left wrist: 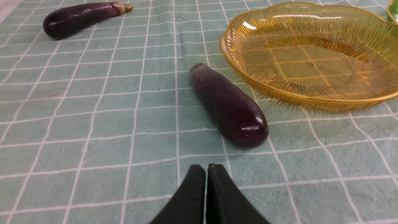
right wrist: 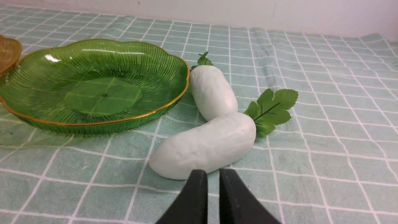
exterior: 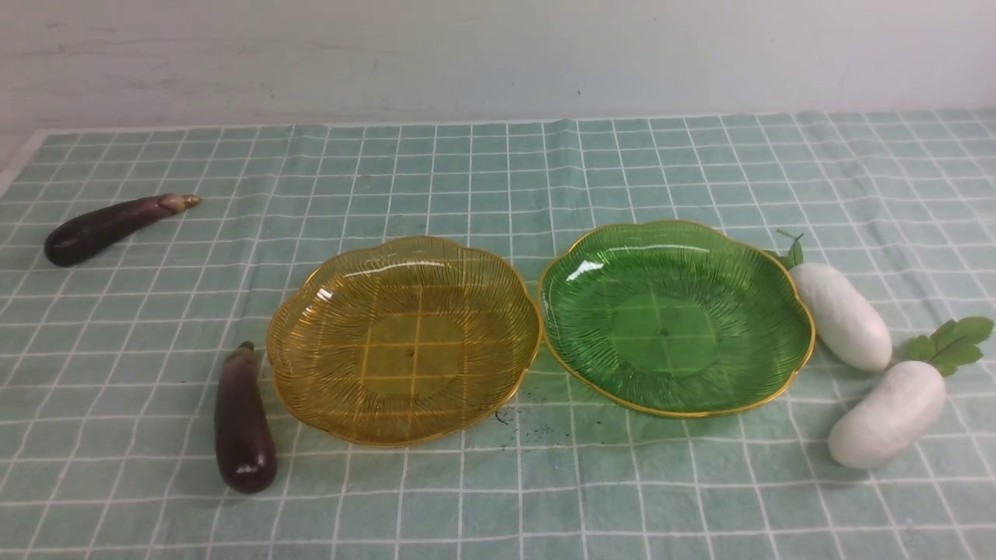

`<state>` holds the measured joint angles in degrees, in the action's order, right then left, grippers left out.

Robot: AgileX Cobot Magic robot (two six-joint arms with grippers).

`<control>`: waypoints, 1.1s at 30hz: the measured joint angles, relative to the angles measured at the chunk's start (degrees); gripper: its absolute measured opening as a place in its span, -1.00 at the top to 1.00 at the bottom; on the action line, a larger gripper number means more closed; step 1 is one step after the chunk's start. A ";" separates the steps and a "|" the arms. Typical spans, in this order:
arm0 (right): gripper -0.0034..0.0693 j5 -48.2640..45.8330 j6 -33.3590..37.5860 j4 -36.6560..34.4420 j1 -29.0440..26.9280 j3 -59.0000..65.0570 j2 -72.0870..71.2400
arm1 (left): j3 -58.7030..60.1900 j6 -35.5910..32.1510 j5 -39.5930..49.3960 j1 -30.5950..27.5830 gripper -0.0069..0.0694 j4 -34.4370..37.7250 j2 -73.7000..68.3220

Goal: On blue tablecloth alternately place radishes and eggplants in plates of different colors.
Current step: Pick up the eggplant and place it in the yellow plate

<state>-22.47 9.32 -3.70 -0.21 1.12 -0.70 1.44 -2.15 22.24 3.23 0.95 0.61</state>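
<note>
Teal checked cloth [exterior: 498, 155] set for sorting, both plates bare.

Amber plate [exterior: 311, 342] and green plate [exterior: 576, 311] sit side by side at centre, rims just beside each other. One radish [exterior: 840, 315] lies just beside the green rim and the near radish [exterior: 887, 414] lies closer to the robot. The near eggplant [exterior: 244, 424] hugs the amber plate, while the far eggplant [exterior: 109, 227] lies well apart at far left. The split likely gives each arm its own vegetable. Nothing is plated yet. The left gripper [left wrist: 206, 168] hangs low in front of the near eggplant, jaws pressed together. The right gripper [right wrist: 213, 172] hangs low in front of the near radish, jaws nearly together, holding nothing.
</note>
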 joint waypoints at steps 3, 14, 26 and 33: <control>0.76 0.06 0.00 0.48 0.00 0.00 0.00 | 0.00 0.00 0.00 0.00 0.84 0.00 0.00; 0.76 1.25 -3.15 -6.54 0.00 0.19 0.00 | 0.00 4.15 -0.06 0.00 0.84 8.65 0.00; 0.76 5.55 -14.69 -46.22 0.00 0.54 0.00 | 0.21 19.58 -5.39 0.00 0.84 52.34 0.00; 0.76 6.89 -6.45 -48.60 0.00 -5.23 0.00 | -11.41 7.27 -5.14 0.05 0.84 53.52 -1.62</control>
<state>-15.58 2.87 -52.29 -0.21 -4.11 -0.70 -9.97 5.12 17.10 3.27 54.47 -1.01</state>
